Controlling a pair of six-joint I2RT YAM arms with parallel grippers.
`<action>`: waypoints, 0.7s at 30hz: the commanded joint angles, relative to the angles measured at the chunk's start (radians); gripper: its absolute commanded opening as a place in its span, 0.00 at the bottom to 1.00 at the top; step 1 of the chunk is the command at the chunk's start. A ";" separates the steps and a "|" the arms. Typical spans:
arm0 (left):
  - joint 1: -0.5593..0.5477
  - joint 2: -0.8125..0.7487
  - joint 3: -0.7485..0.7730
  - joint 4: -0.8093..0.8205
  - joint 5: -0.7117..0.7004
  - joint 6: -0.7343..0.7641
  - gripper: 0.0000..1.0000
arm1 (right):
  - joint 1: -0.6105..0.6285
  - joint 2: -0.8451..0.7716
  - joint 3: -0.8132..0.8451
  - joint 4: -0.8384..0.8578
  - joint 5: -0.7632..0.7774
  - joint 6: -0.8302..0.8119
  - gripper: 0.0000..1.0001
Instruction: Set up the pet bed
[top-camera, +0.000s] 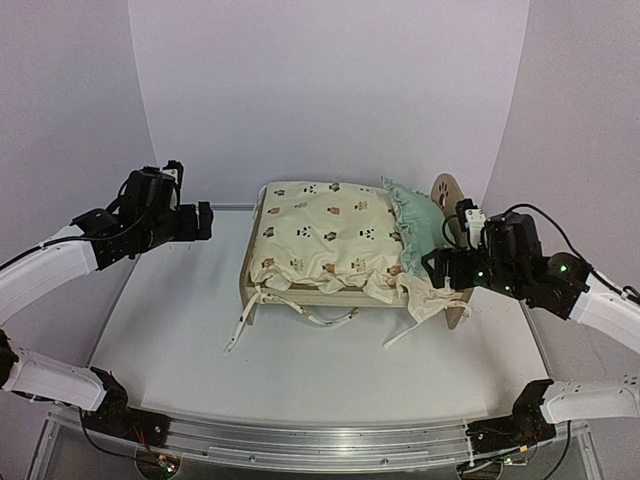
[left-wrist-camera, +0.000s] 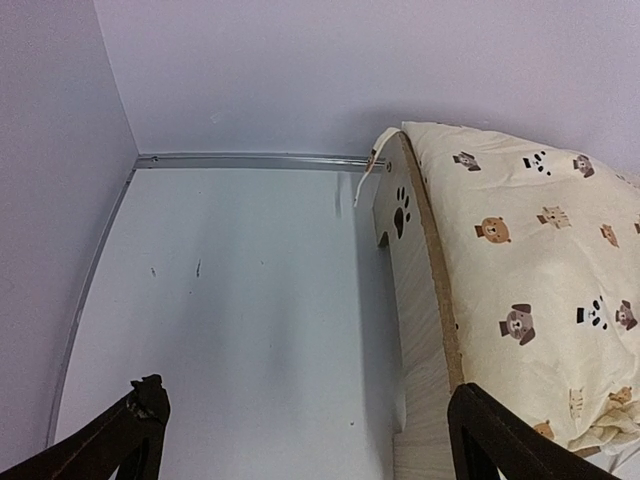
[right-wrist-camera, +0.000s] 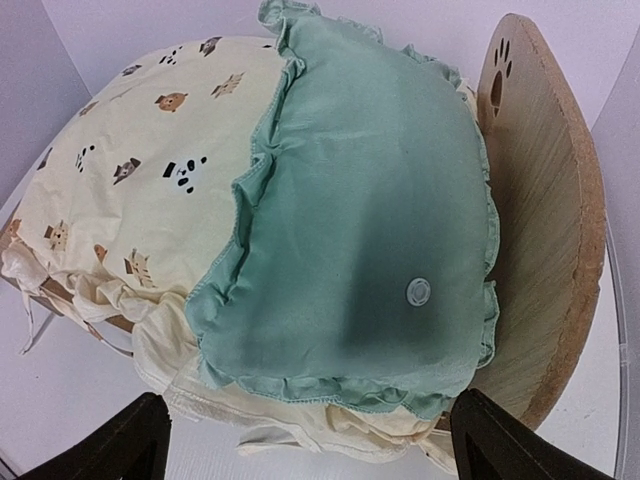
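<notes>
White bench (top-camera: 180, 330), pale walls all round. Bed frame (top-camera: 252, 285) sits mid-bench, paw-print headboard (top-camera: 447, 190) on its right end.

Cream animal-print cushion (top-camera: 330, 235) fills the frame and spills over the near corner by the headboard. Tie strings (top-camera: 245, 325) trail off the frame's near side. Mint ruffled pillow (right-wrist-camera: 370, 220) leans on the headboard, atop the cushion.

My left hand (top-camera: 203, 220) hovers off the frame's foot end, fingers spread, nothing between them. My right hand (top-camera: 435, 268) is open too, just beside the pillow's near edge.

Judgement: pillow and cushion are light, soft and limp. Pinch a ruffle or corner, not the middle. The frame is stiff but light and may slide if tugged.
</notes>
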 joint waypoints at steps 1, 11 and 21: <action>0.004 -0.039 -0.020 0.051 0.033 0.020 0.99 | 0.000 0.016 0.001 0.032 0.007 0.016 0.98; 0.004 -0.048 -0.025 0.063 0.041 0.028 0.99 | -0.002 0.038 0.023 0.052 -0.057 -0.006 0.98; 0.004 -0.068 -0.029 0.067 0.047 0.025 1.00 | -0.002 0.026 0.013 0.054 -0.048 0.014 0.98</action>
